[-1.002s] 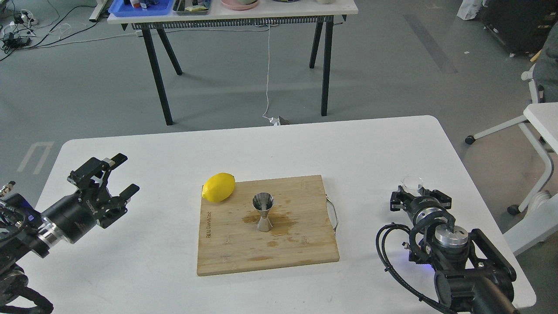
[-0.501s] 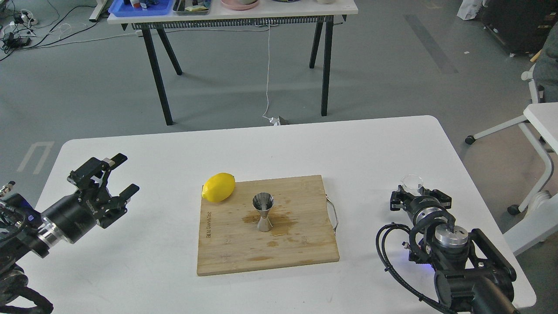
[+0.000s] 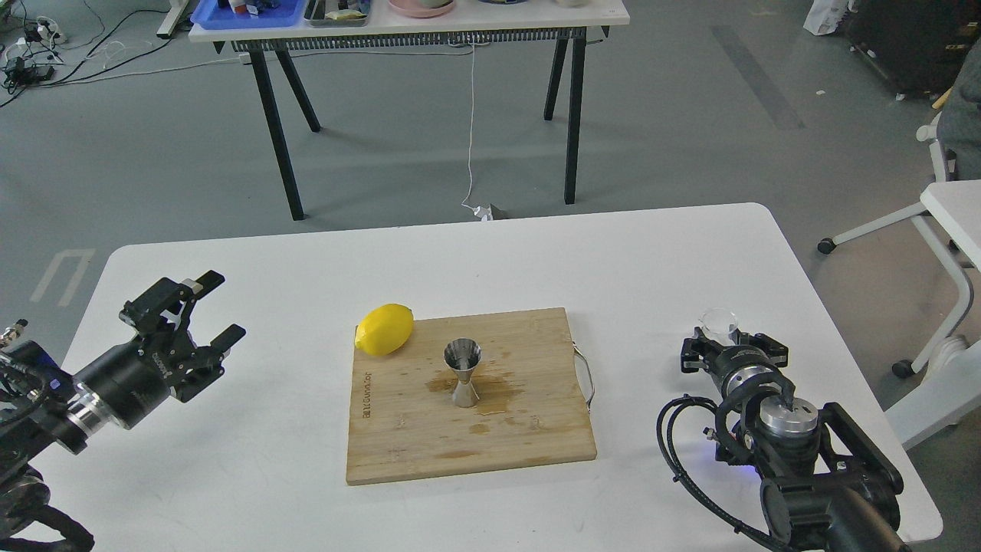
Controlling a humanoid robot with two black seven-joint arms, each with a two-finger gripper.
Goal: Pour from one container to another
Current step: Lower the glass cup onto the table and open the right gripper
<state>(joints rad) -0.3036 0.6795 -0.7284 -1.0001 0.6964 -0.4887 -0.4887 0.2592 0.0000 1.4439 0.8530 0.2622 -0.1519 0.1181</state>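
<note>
The steel jigger [image 3: 463, 372] stands upright in the middle of the bamboo board [image 3: 398, 445], with wet patches around its foot. The small clear glass cup [image 3: 719, 323] sits at the tip of my right gripper [image 3: 724, 337], far right of the board and near the table's right side; the fingers appear shut on it, and its lower part is hidden by them. My left gripper [image 3: 218, 307] hovers open and empty over the table's left side, well away from the board.
A yellow lemon [image 3: 385, 329] lies on the board's far left corner. A metal handle [image 3: 587, 376] sticks out of the board's right edge. The white table [image 3: 536, 253] ends close to my right arm; a chair [image 3: 939, 230] stands beyond it.
My right gripper, with the glass cup, has shifted slightly to the left. The left arm, jigger and lemon have stayed put.
</note>
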